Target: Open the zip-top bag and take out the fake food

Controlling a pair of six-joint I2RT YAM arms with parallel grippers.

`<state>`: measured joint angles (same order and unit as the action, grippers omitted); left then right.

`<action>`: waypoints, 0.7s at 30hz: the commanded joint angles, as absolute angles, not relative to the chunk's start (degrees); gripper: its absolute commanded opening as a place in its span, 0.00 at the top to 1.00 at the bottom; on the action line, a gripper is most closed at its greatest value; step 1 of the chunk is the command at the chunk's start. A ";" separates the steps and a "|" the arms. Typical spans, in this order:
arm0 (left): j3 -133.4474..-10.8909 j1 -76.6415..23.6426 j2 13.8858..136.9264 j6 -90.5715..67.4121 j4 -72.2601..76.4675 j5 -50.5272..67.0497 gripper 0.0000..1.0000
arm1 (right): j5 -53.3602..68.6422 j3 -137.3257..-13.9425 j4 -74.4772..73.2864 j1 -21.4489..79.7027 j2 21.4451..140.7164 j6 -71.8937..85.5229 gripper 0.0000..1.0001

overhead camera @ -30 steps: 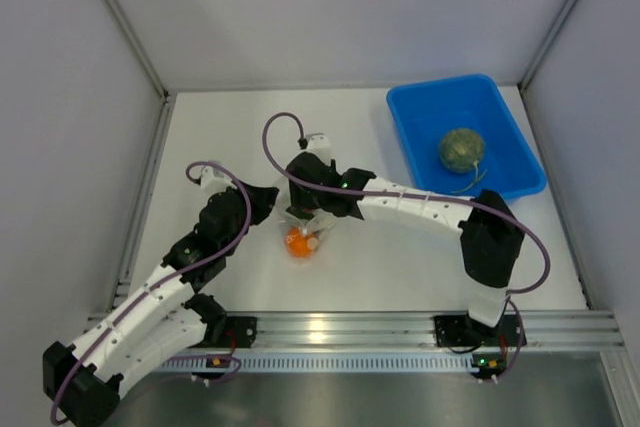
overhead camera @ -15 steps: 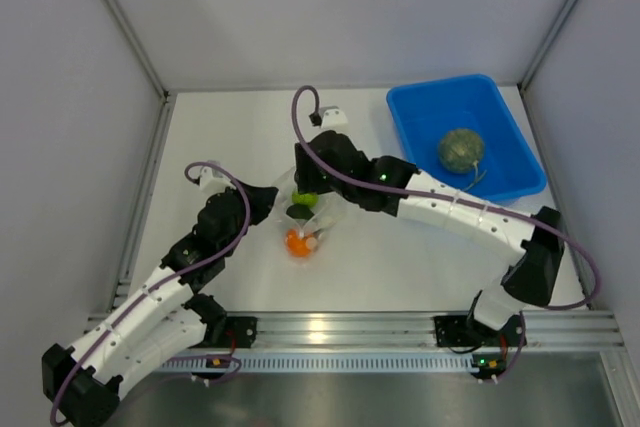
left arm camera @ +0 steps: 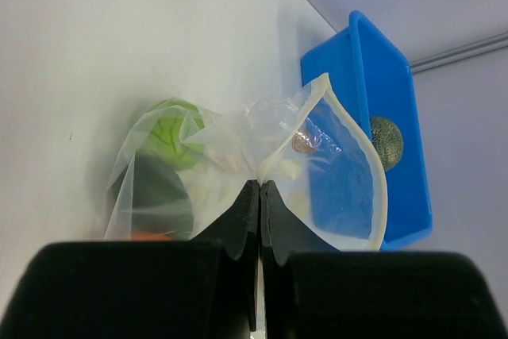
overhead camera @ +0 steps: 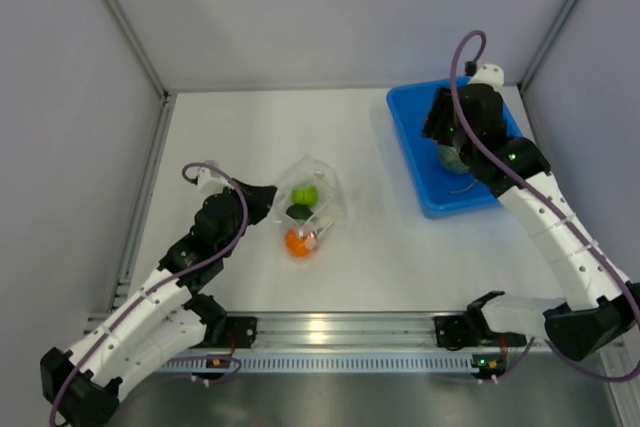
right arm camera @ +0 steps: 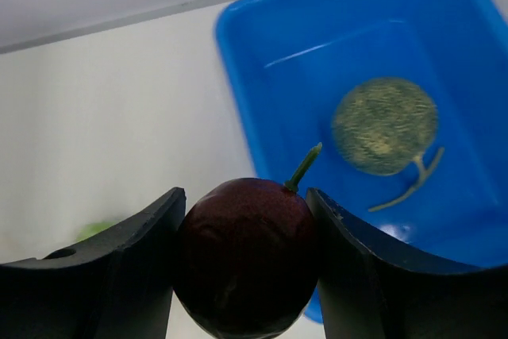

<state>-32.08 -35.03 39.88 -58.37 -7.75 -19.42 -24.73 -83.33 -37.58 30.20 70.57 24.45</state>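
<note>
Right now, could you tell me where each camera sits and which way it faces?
Top: above, behind the arms, looking down at table, bag, bin; both arms show.
Left wrist: faces the bin past the shut left gripper pinching the bag.
Right wrist: looks down into the bin; right gripper holds a dark fruit.
Wrist views share bin and melon.

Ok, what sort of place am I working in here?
Likely a lab test cell, not a home: plain grey panel walls box in a white table, and an aluminium rail runs along its near edge.
</note>
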 commanded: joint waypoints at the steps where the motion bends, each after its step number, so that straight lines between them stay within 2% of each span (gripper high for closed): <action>1: -35.06 -35.07 39.55 -58.09 -5.98 -19.78 1.00 | -23.13 -77.11 -39.73 21.91 69.70 20.13 0.56; 5: -35.86 -35.07 40.16 -58.27 -6.06 -19.42 1.00 | -20.13 -70.06 -36.05 12.59 68.99 19.60 0.56; 8: -36.38 -35.07 40.52 -58.53 -6.06 -18.29 1.00 | -19.25 -65.66 -33.76 10.29 70.13 19.69 0.55; 16: -36.47 -35.16 39.29 -58.27 -6.24 -17.84 1.00 | -17.23 -57.22 -26.90 9.58 76.64 21.18 0.52; 21: -36.56 -35.16 38.94 -57.66 -6.85 -18.19 1.00 | -17.14 -55.99 -25.84 9.49 77.34 21.01 0.41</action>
<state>-34.09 -35.03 39.83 -58.37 -8.16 -18.22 -17.61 -55.57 -30.96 10.37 77.97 20.75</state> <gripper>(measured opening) 0.020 0.595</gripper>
